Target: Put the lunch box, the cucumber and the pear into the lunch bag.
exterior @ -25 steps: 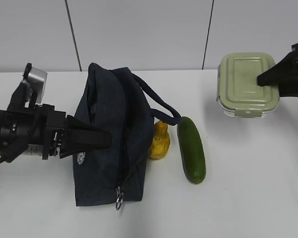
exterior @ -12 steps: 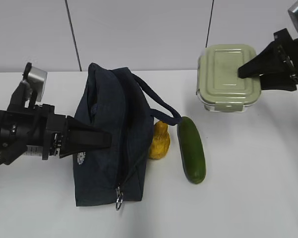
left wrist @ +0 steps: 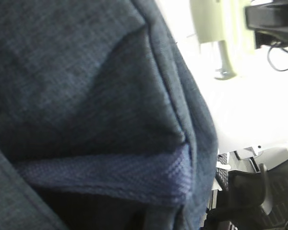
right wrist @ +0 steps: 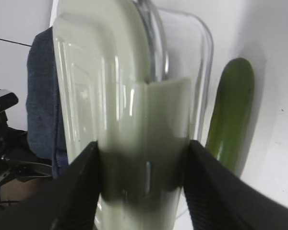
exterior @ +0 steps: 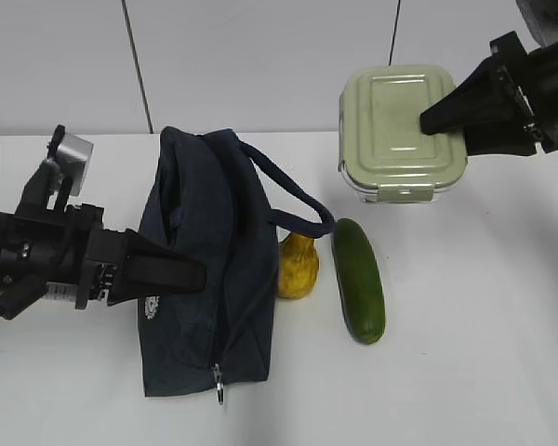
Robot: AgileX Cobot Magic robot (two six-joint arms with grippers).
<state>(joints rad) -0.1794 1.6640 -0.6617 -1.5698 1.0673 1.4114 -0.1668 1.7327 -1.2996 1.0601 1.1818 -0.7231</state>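
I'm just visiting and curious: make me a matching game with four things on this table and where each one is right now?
Things:
1. lunch box
2. cucumber
3. pear
4. lunch bag

Places:
A. lying on the table, right of the pear
B. held up off the table by the right gripper
C. the left gripper reaches in against its side
D. tucked beside the bag, under its loop handle

Pairs: 1-B, 2-A, 3-D, 4-C
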